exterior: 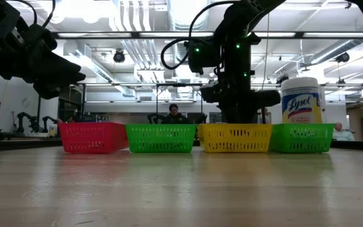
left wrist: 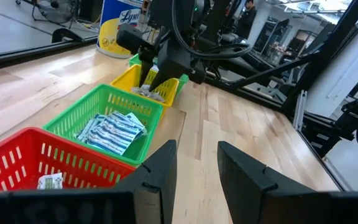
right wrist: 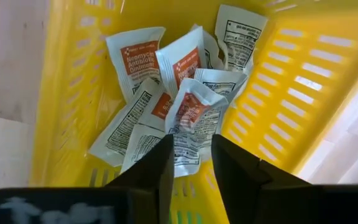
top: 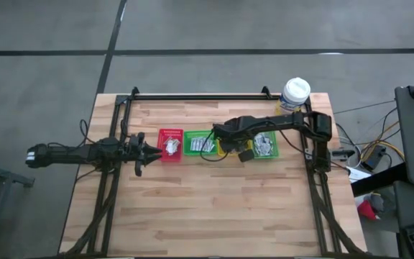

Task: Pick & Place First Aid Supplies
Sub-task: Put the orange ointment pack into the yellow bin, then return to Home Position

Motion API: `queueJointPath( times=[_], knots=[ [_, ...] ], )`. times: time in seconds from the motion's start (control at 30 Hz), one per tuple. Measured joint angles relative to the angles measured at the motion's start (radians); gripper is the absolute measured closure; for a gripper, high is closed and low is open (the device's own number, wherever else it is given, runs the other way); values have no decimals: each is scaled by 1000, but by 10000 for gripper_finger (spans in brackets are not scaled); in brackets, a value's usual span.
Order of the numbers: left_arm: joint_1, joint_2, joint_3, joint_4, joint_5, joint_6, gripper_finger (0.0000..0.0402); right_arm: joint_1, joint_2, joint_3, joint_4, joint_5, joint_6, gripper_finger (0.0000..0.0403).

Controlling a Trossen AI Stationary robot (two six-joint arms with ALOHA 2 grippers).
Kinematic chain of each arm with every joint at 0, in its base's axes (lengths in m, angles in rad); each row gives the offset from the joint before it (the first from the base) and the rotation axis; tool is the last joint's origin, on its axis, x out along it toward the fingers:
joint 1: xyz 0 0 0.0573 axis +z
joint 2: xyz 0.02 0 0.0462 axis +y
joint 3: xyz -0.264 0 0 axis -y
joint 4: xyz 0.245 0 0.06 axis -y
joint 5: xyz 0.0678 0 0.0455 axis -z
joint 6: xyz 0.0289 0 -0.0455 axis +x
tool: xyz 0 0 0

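The white-and-orange sachets lie heaped in the yellow bin, overlapping one another. My right claw hangs directly over that pile, fingers parted and released, gripping nothing. The yellow bin stands third in a row on the tabletop: at its nine o'clock in the high view a green bin holding blue-striped sachets, then a red bin; at its three o'clock another green bin. My left claw waits at nine o'clock of the red bin, fingers apart, empty.
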Motion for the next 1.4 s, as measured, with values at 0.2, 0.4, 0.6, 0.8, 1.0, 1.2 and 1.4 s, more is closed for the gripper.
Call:
queueJointPath(
  times=[0.2, 0.4, 0.6, 0.8, 1.0, 1.2, 1.4],
  knots=[
    [0, 0, 0, 0, 0, -1, 289, 1, -25, 0, -14, 27, 64, 287],
    [0, 0, 0, 0, 0, -1, 289, 2, -91, 0, -19, 34, 98, 295],
    [0, 1, 0, 0, 0, 0, 289, 7, -177, 0, -20, 26, 256, 306],
    [0, 1, 0, 0, 0, 0, 289, 22, -281, 0, -31, 15, 461, 317],
    [0, 1, 0, 1, 0, -8, 289, 48, -395, -15, -29, -58, 489, 326],
    [0, 1, 0, 3, 0, -9, 289, 86, -523, -138, 92, -186, 482, 333],
    [0, 1, 0, 4, 0, -10, 289, 127, -641, -337, 258, -223, 505, 332]
  ],
)
